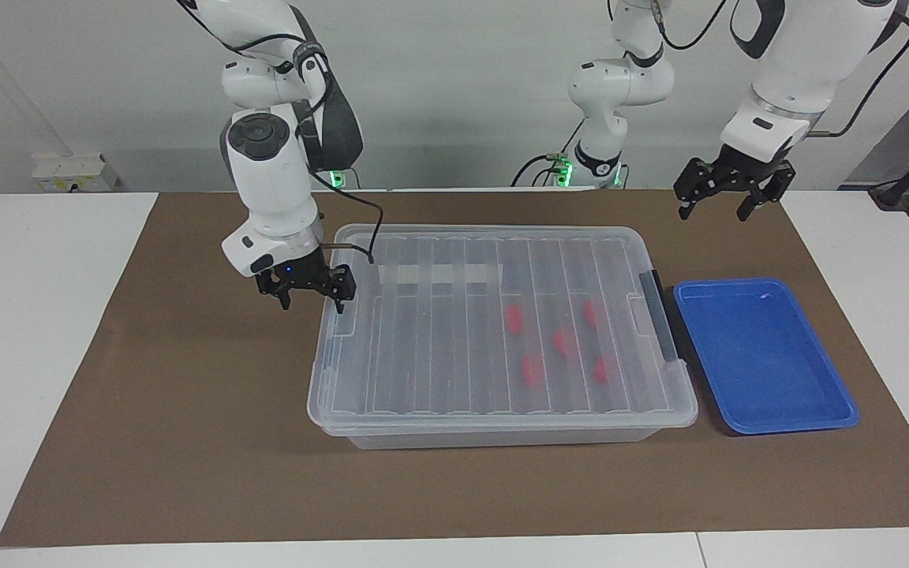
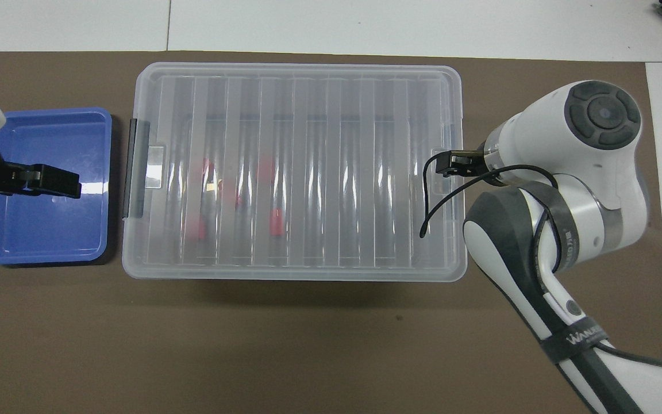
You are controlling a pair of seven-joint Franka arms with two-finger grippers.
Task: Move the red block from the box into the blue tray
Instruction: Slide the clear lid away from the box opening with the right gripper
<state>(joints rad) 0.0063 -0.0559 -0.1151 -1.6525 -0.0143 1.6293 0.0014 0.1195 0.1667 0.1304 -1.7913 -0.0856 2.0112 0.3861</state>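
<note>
The box (image 1: pixel 454 339) is a clear bin with its ribbed lid on, lying in the middle of the brown mat; it also shows in the overhead view (image 2: pixel 308 172). Several red blocks (image 1: pixel 565 341) lie inside it toward the left arm's end, seen through the lid (image 2: pixel 276 221). The blue tray (image 1: pixel 762 355) sits empty beside the box's dark latch end (image 2: pixel 49 230). My right gripper (image 1: pixel 308 293) is open, low at the box's other end beside the lid rim (image 2: pixel 449 163); I cannot tell whether it touches. My left gripper (image 1: pixel 715 207) is open and empty, raised over the tray (image 2: pixel 69 187).
A dark latch (image 1: pixel 660 315) closes the box's end by the tray, and a white reflection lies on the lid. A black cable (image 2: pixel 440 195) hangs from my right wrist over the lid's end. The brown mat (image 1: pixel 186 434) covers the white table.
</note>
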